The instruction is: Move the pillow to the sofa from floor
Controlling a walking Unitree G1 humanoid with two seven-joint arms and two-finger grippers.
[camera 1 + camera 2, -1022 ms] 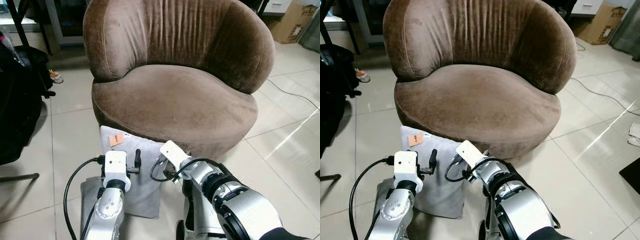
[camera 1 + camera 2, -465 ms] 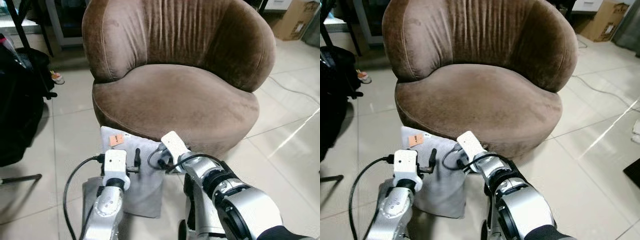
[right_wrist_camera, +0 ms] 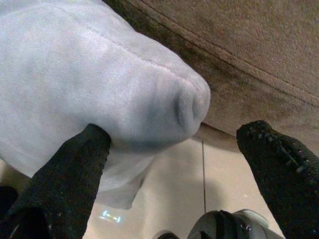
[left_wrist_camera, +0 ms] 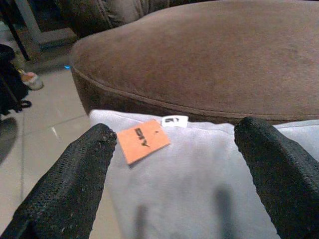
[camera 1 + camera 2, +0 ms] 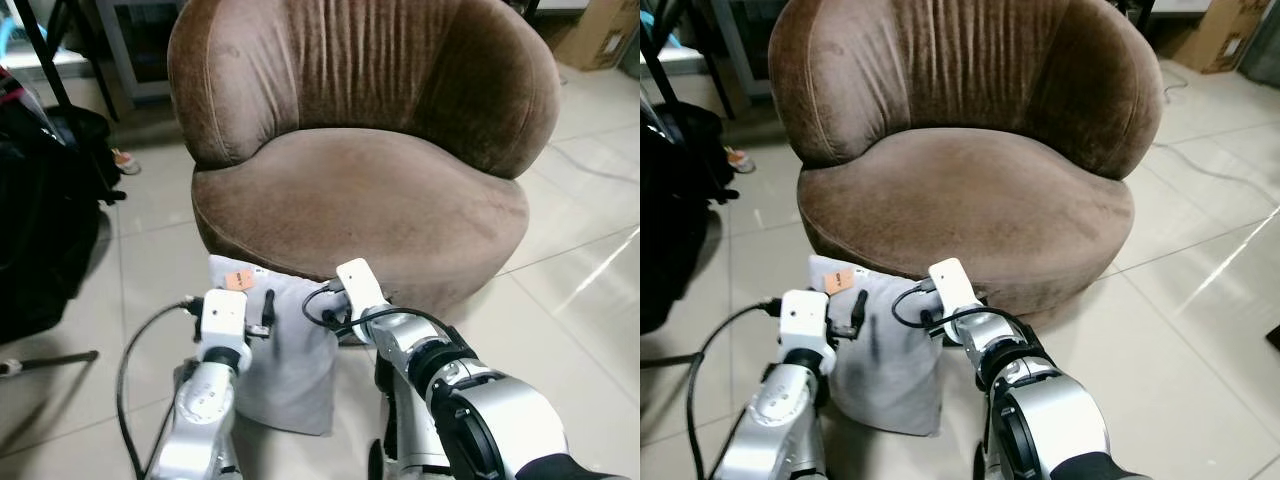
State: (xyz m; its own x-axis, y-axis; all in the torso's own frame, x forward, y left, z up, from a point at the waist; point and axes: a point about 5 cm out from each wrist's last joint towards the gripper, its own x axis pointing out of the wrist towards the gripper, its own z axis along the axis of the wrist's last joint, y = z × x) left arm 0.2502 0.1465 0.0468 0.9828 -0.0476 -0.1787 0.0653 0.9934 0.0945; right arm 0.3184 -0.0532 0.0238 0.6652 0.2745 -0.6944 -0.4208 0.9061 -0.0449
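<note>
A grey pillow (image 5: 288, 372) with an orange tag (image 5: 238, 279) stands on the tiled floor, leaning against the front of the brown velvet sofa chair (image 5: 360, 190). My left gripper (image 4: 175, 130) is open, its fingers (image 4: 84, 169) spread wide just over the pillow's upper edge near the tag. My right gripper (image 3: 174, 132) is also open at the pillow's upper right corner (image 3: 189, 104). One of its fingertips (image 3: 92, 142) touches the grey fabric; the other hangs free before the sofa base. In the eye views the right wrist camera (image 5: 358, 286) hides those fingers.
A black bag (image 5: 40, 230) and a metal stand leg (image 5: 50, 360) are on the left. A cardboard box (image 5: 600, 40) sits at the back right, with a cable (image 5: 590, 165) across the floor. Open tile lies to the right of the sofa.
The view has shifted slightly. My right gripper has moved forward and up to the pillow's right corner. The left gripper has edged forward over the pillow's top.
</note>
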